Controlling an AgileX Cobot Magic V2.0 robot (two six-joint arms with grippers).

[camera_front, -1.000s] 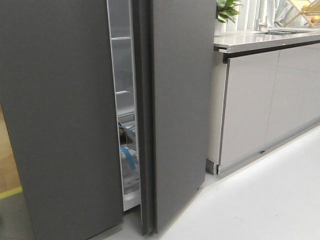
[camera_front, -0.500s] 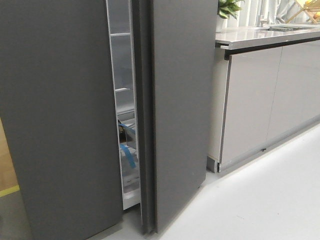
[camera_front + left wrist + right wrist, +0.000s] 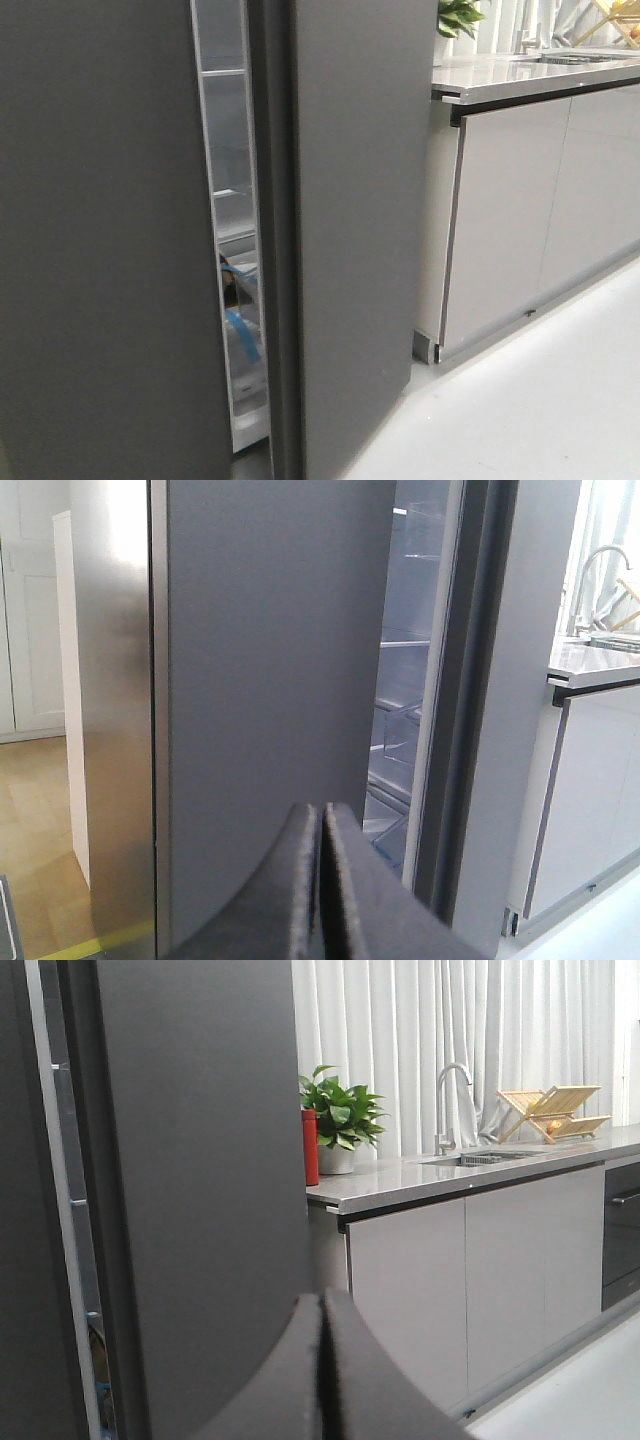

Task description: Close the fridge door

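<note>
Nearest, left gripper (image 3: pixel 320 880) and right gripper (image 3: pixel 322 1370): jaws pressed together, holding nothing. Beyond them the fridge door (image 3: pixel 355 230) stands slightly ajar, right of the twin grey panel (image 3: pixel 100 240). Judged heavy, stiff, smooth; handleless, so push flat on its outer face near the free edge. In the gap, clear shelf bins (image 3: pixel 240 330) hold something with blue on it, unclear what. Farthest, pale cabinets (image 3: pixel 510 210).
</note>
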